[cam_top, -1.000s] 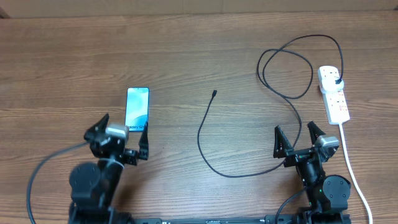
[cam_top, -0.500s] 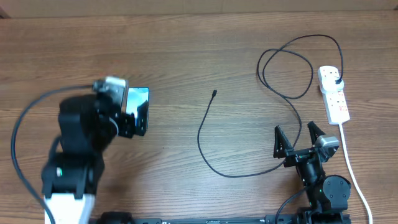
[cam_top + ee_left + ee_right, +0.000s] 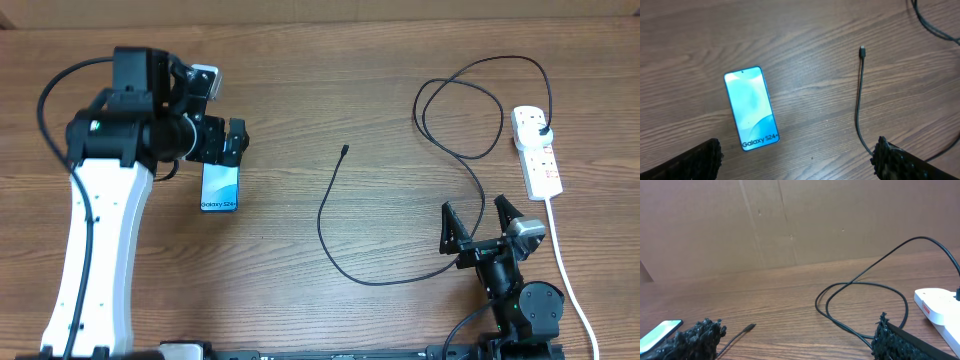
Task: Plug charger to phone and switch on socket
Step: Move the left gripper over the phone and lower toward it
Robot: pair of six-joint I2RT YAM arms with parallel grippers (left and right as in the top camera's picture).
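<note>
Over the phone (image 3: 751, 108) the left gripper (image 3: 220, 145) hangs spread, empty — overhead it hides the phone's top, its wrist view shows all, charger (image 3: 857, 107) at three o'clock; right gripper (image 3: 477, 225) gapes empty too.

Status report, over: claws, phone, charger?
Left claw open, over phone. Right claw open, empty. Charger tip loose, apart from phone. Nothing between them.
</note>
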